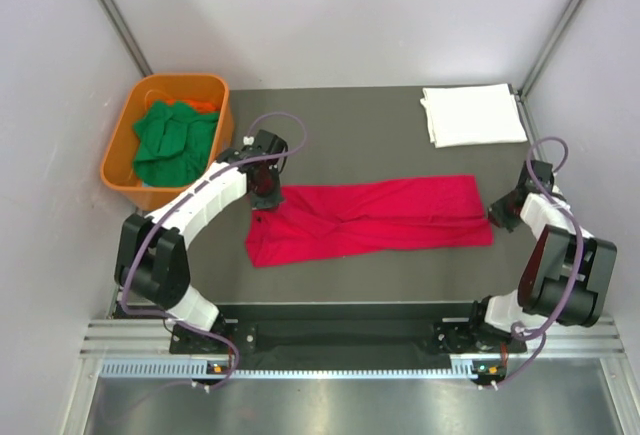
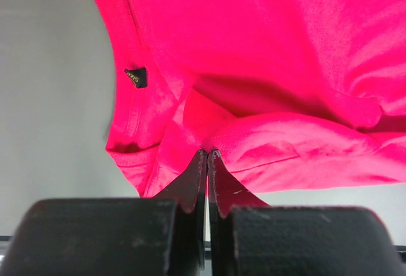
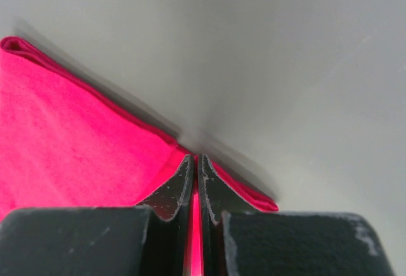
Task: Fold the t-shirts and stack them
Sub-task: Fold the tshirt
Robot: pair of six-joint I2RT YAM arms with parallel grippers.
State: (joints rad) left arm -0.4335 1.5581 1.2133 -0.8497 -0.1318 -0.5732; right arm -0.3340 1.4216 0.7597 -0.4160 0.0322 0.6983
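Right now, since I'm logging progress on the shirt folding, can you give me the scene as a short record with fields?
red t-shirt: stretched across mid-table, one end at each gripper
left gripper: shut on its left end
right gripper: shut on its right end
white t-shirt: folded, far right corner
green t-shirts: bunched in orange tub, far left

An orange plastic tub [image 1: 118,145] sits at the far left edge of the dark grey surface [image 1: 350,135].
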